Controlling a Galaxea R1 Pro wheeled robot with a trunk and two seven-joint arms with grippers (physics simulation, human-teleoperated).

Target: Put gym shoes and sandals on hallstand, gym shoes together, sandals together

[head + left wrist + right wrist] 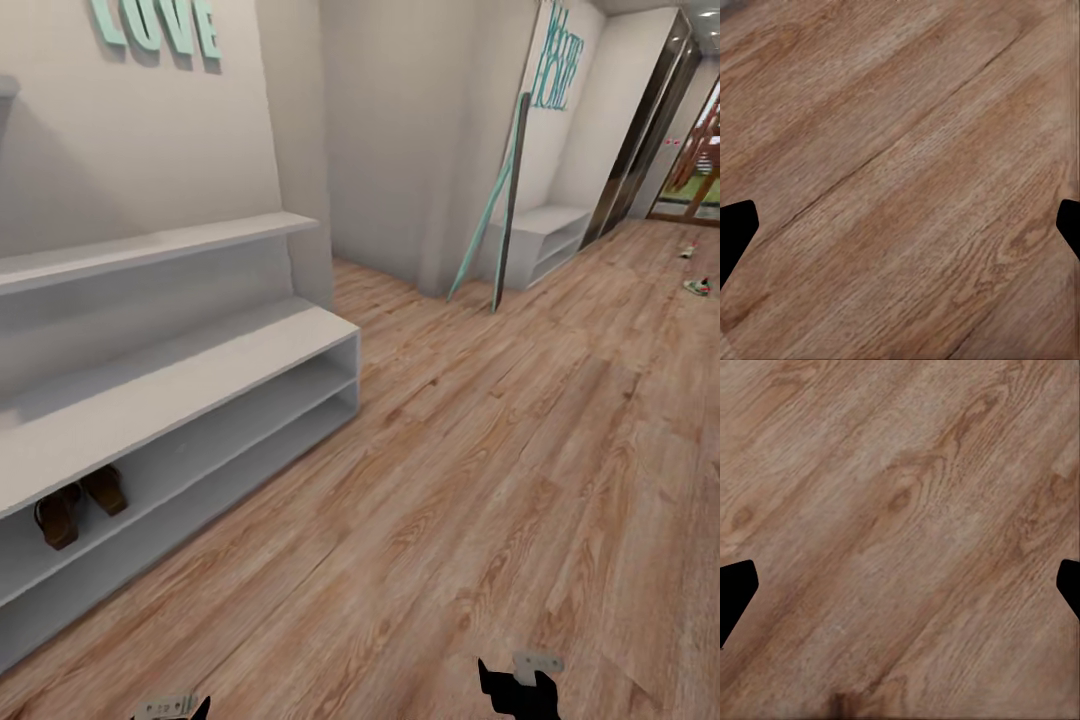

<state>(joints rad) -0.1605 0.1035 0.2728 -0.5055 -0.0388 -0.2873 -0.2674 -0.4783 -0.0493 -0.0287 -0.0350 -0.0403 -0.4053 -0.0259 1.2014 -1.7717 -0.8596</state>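
Head view: two brown sandals (80, 503) sit together on the white hallstand (200, 385); both grippers' fingers spread wide, empty.

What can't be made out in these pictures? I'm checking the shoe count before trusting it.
- Two gym shoes, head view: too small and far off to tell details; one sits at the picture's right edge.
- Two sandals, head view: the hallstand top board hides their upper parts.
- Left gripper and right gripper, wrist views: fingers cut off by the picture edges.
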